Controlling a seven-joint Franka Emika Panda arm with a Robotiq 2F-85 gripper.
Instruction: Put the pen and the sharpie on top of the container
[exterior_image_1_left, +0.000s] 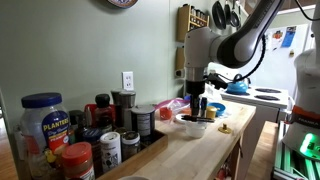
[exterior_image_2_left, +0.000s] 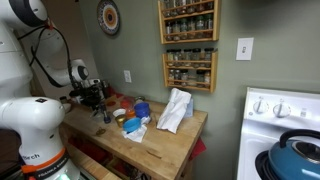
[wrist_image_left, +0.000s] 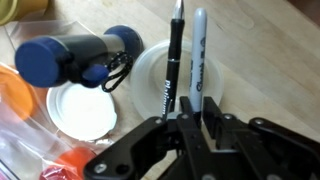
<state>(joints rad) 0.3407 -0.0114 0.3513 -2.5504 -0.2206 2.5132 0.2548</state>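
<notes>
Smooth, milky and dull-finished: squat round tub of translucent white plastic (wrist_image_left: 148, 75). Over the tub, slim black pen (wrist_image_left: 172, 70) in glossy plastic with pale print. Alongside it, grey-barrelled marker with black cap (wrist_image_left: 200, 60) in satin plastic. Just beside the tub, stubby dark-blue cylinder (wrist_image_left: 70, 58), smooth and slightly shiny, and flat white round lid (wrist_image_left: 82, 110), matt plastic. Beneath the tub, pale wooden counter top (wrist_image_left: 270, 45), smooth with a soft sheen and faint grain. Above the tub, black gripper (wrist_image_left: 190, 118), matt.
</notes>
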